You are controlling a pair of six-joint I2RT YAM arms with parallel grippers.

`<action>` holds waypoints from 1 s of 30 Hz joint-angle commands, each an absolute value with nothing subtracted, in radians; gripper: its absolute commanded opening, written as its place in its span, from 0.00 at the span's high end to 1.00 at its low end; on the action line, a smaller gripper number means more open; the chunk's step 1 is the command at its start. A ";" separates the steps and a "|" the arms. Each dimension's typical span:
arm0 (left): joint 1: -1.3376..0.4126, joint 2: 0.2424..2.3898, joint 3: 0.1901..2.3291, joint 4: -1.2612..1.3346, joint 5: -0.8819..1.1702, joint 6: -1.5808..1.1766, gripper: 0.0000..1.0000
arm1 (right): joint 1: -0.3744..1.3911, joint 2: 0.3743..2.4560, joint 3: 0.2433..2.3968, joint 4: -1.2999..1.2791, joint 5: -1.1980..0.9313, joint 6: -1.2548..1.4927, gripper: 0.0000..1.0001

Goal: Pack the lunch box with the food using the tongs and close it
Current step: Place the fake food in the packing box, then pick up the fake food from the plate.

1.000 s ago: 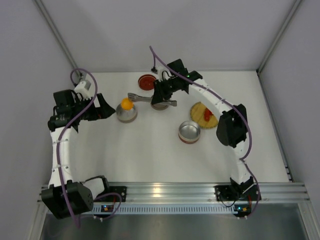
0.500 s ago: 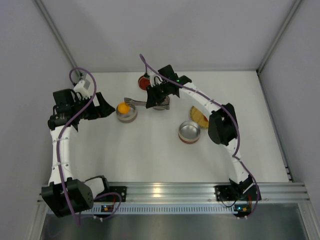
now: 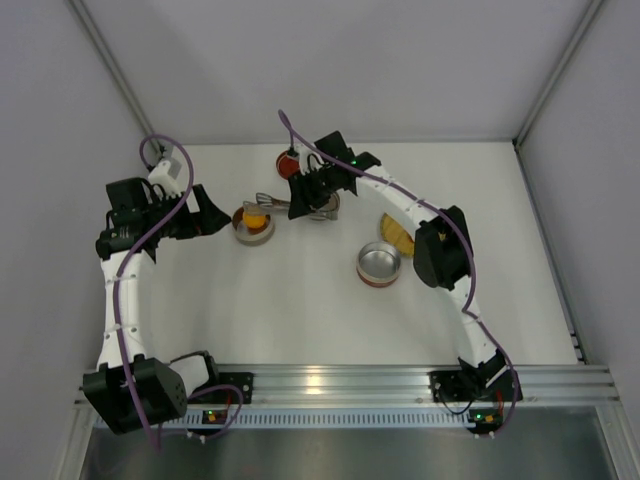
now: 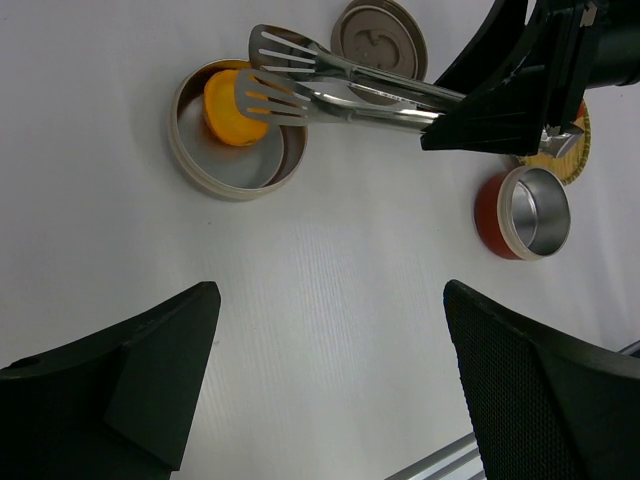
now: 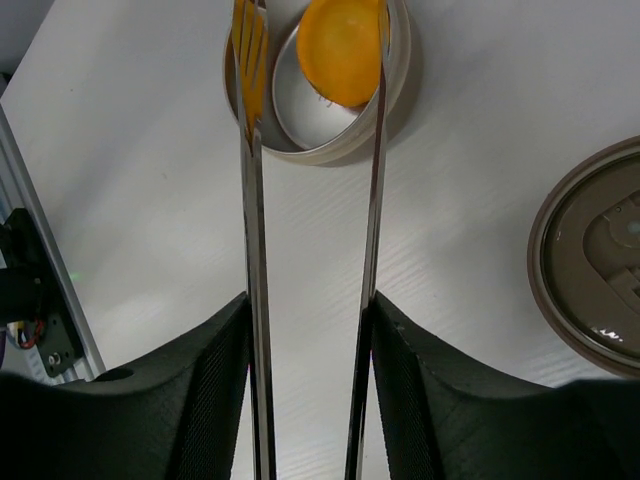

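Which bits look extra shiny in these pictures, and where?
Right wrist view: the tongs gleam, one blade tinted orange, like the orange piece near it. Left wrist view: the red tin shines bright inside. Top external view: a white glare spot on the metal rail.

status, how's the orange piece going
Left end effector open, empty. Right end effector gripping the tongs, arms spread. Orange piece in the beige-rimmed tin, under the tong tips. Nothing in the way.
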State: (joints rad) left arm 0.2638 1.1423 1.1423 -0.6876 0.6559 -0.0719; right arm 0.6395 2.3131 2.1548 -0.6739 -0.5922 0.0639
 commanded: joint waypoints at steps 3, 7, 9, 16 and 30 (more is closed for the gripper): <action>0.270 1.149 1.161 -0.664 0.699 -0.035 0.02 | 0.657 2.264 2.207 -0.629 -0.601 0.060 0.53; 0.270 1.138 1.152 -0.680 0.716 -0.020 0.02 | 0.637 2.171 2.168 -0.635 -0.600 0.046 0.57; 0.270 1.131 1.143 -0.684 0.729 0.021 0.02 | 0.606 2.090 2.134 -0.641 -0.601 0.037 0.57; 0.268 1.085 1.088 -0.704 0.710 0.127 0.02 | 0.459 1.827 1.857 -0.718 -0.581 -0.043 0.59; 0.270 1.052 1.077 -0.741 0.672 0.181 0.02 | 0.126 1.321 1.224 -0.857 -0.324 -0.170 0.63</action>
State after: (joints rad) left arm 0.2642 1.0771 1.0748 -0.7273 0.6647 0.1478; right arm 0.1528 1.4128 1.2671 -0.7830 -0.4198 -0.1326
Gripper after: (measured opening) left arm 0.983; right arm 0.369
